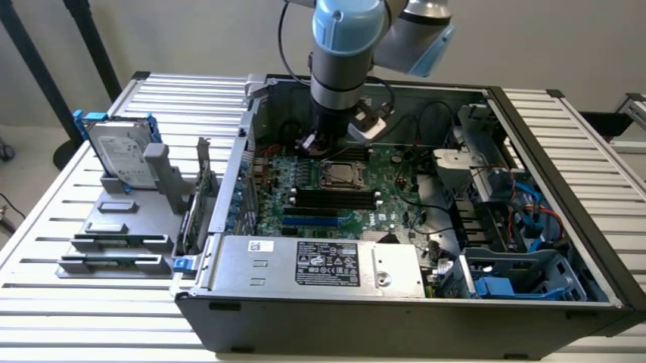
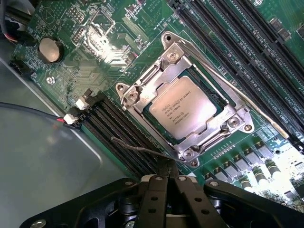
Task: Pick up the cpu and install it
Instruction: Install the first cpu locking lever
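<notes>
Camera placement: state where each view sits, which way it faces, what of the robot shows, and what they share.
Exterior view: off the arm, raised in front of the open computer case, looking down into it; the arm reaches in.
Wrist view: on the wrist, looking down at the motherboard; the gripper, jaws shut, sits by the socket frame.
Shared: the cpu seated in its socket.

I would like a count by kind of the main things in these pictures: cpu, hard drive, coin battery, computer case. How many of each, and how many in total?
cpu, lying in the motherboard socket: 1
hard drive, in a blue bracket outside the case: 1
coin battery, on the motherboard: 1
computer case, open: 1
Total: 4
</notes>
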